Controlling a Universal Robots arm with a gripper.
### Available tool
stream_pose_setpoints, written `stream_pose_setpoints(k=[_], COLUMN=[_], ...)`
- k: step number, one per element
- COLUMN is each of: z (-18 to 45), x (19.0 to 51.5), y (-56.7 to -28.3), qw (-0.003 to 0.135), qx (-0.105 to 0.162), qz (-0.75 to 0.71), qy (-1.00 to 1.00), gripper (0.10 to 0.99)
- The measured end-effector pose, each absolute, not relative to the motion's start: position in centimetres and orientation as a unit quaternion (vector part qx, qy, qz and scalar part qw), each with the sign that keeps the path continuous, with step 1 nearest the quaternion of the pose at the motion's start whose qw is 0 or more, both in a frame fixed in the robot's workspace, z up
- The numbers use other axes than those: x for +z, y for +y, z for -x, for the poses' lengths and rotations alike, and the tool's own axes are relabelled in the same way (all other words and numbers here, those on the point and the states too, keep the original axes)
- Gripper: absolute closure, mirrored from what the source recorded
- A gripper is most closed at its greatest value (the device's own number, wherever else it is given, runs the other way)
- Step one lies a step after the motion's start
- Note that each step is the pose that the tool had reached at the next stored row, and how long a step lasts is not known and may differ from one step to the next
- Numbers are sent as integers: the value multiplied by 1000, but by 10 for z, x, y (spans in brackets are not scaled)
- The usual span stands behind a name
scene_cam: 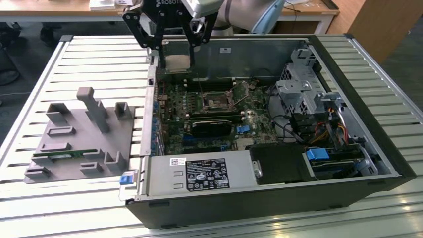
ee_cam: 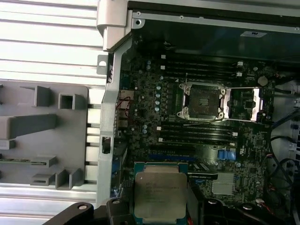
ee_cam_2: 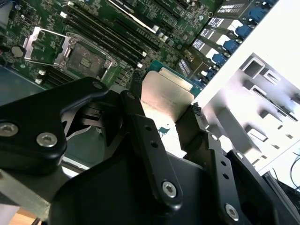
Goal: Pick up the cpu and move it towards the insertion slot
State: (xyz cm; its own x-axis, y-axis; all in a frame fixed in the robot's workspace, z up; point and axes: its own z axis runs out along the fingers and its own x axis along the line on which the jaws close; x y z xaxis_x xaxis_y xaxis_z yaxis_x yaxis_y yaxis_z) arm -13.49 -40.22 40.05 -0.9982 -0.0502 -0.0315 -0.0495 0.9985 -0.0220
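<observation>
My gripper (scene_cam: 177, 58) is shut on the cpu (scene_cam: 176, 64), a flat square chip with a silvery top. It hangs above the back left corner of the open computer case (scene_cam: 370, 148). In the second wrist view the black fingers (ee_cam_2: 136, 89) pinch two opposite edges of the cpu (ee_cam_2: 165, 91). In the first wrist view the cpu (ee_cam: 159, 190) sits level between the fingers (ee_cam: 114, 206). The insertion slot (scene_cam: 218, 101) is a dark square socket on the motherboard, with its metal frame flipped open. It lies apart from the chip in both wrist views (ee_cam: 202, 99) (ee_cam_2: 85, 60).
A grey fixture block (scene_cam: 79, 134) with upright pegs stands on the slatted table at the exterior view's left, with a green memory stick (scene_cam: 56, 154) lying in it. Inside the case are a black card (scene_cam: 211, 126), a power supply (scene_cam: 198, 173), cables and drive cages (scene_cam: 310, 99).
</observation>
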Motion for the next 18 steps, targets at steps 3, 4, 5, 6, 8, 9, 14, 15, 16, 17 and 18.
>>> stream_pose_setpoints(k=[3, 4, 5, 6, 8, 9, 14, 15, 16, 17, 18], z=[131, 130, 128, 126, 123, 122, 114, 112, 111, 109, 108], x=[401, 401, 401, 401, 401, 401, 400, 400, 400, 400, 399], y=[-402, -402, -402, -402, -402, -402, -400, -398, -397, -395, -393], qw=[16, 16, 16, 16, 16, 16, 16, 16, 16, 16, 16], qx=[-11, -11, -11, -11, -11, -11, -11, -11, -11, -11, -11], qz=[25, 25, 25, 25, 25, 25, 25, 25, 25, 25, 25], qy=[1000, 1000, 1000, 1000, 1000, 1000, 1000, 1000, 1000, 1000, 1000], gripper=[545, 545, 545, 545, 545, 545, 545, 545, 545, 545, 545])
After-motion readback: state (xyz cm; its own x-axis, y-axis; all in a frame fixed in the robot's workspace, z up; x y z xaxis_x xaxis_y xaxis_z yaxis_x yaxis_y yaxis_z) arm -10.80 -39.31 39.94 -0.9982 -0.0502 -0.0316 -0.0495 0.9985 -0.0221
